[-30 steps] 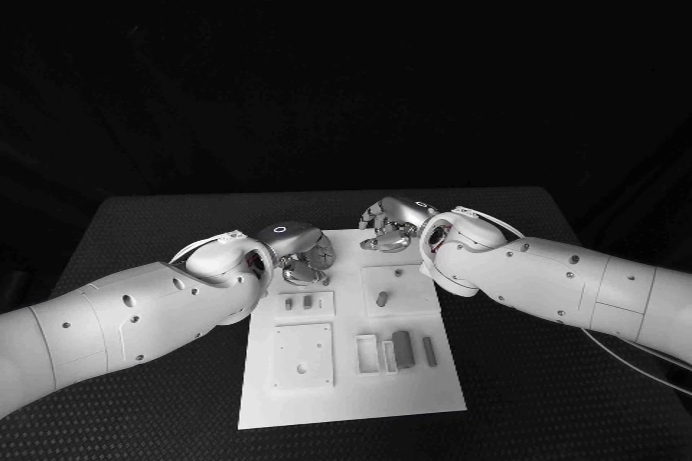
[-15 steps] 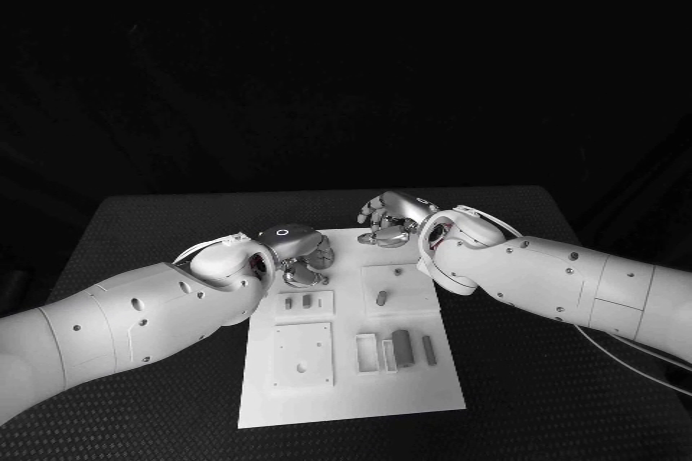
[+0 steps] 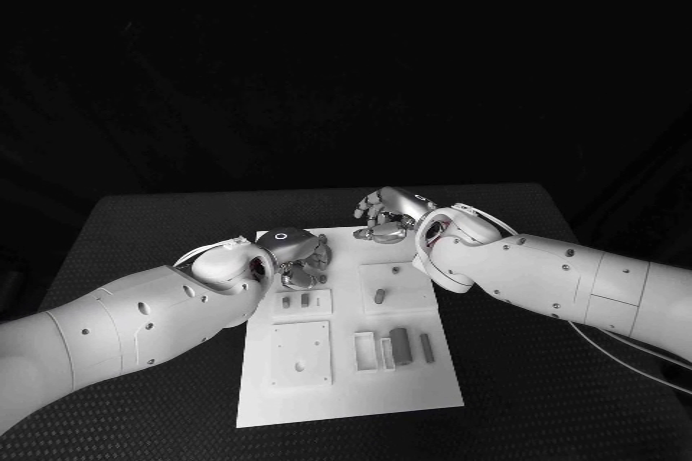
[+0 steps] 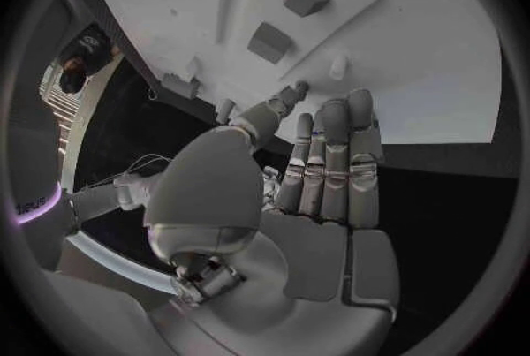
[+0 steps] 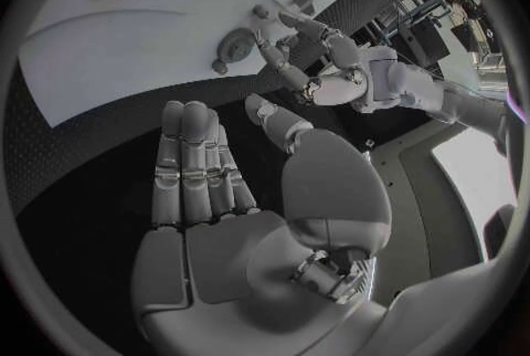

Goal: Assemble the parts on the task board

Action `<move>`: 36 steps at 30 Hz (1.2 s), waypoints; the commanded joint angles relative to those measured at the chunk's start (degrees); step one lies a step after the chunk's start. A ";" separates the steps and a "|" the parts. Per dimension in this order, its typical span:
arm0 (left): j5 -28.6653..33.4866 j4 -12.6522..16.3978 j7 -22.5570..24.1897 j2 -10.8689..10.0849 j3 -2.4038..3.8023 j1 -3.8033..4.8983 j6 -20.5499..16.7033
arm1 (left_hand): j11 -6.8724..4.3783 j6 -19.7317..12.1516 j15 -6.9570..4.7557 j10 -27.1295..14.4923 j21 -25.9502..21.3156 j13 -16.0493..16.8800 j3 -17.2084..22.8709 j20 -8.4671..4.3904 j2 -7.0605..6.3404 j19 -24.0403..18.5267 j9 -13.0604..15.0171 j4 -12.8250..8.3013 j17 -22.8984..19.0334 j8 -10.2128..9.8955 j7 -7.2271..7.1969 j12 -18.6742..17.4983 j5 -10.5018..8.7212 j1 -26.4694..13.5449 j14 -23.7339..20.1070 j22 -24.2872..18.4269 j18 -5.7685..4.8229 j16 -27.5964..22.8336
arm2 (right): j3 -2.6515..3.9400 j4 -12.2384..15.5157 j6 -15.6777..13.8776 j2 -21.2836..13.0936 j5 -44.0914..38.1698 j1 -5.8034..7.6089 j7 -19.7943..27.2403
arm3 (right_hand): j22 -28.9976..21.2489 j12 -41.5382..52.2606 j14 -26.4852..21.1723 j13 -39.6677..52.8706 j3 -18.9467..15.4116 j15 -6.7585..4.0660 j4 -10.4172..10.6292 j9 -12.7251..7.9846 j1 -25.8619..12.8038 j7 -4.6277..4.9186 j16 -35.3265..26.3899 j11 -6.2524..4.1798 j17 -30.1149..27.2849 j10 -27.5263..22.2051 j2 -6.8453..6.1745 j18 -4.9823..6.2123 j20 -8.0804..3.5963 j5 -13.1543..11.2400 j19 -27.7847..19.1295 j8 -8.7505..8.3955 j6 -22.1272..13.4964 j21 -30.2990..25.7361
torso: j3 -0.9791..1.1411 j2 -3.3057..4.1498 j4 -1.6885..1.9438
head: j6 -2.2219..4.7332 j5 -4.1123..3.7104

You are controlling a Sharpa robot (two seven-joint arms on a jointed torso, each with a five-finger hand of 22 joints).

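The task board (image 3: 351,401) was seen lying flat in the middle of the black surface (image 3: 130,231), its long side running away from the robot. On it, several small grey parts were spread out: two short pieces (image 3: 296,302) side by side on a raised square toward the left, two pieces on a square toward the right, and a row of upright bars (image 3: 401,346) beside a narrow white frame nearer the robot. A flat square plate (image 3: 302,354) with a small hole was set at the near left.

The left hand (image 3: 300,259) was held over the far left part of the board, close above it. In the left wrist view its fingers (image 4: 331,162) were stretched out straight and laid close together, the thumb set apart, and nothing was gripped.

The right hand (image 3: 385,217) was placed at the board's far edge, toward the right. In the right wrist view its fingers (image 5: 193,166) were likewise extended side by side, the thumb apart, and nothing was held.
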 commanded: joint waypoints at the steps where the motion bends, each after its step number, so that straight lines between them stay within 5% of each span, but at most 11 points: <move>1: -0.63 -0.54 0.57 0.28 0.02 -0.17 -0.07 | 0.23 0.25 -0.04 0.18 0.38 -0.06 -0.27 0.06 -0.40 0.26 -0.08 -0.05 0.08 0.16 -0.19 -0.26 0.03 -0.37 0.41 0.07 3.06 0.13 | 0.01 0.14 -0.82 -0.03 0.61 -0.02 0.94 | -0.03 -0.14 -0.37 -0.09 -0.37 -0.14 -0.13 -0.09 0.20 0.38 -0.31 0.00 0.11 -0.29 -0.19 -0.37 0.10 0.18 -0.37 0.25 -0.01 -0.32 | -0.03 0.09 -0.04 | -0.05 -0.29; 36: -0.56 -3.26 0.44 2.80 0.08 -2.17 -0.58 | -0.60 1.09 -0.90 3.77 2.96 1.22 0.16 -0.74 1.09 2.45 -1.58 0.09 2.63 0.69 0.42 -0.22 0.09 -0.28 1.96 3.37 3.77 3.86 | 0.01 0.18 -1.05 0.12 1.02 0.01 1.26 | 0.18 0.13 -0.15 -0.33 -0.49 -0.17 -0.11 -0.14 0.38 0.37 -0.44 -0.01 0.52 -0.20 0.11 -0.14 0.25 0.17 -0.16 0.30 -0.04 -0.31 | -0.02 -0.07 0.10 | -0.85 -0.56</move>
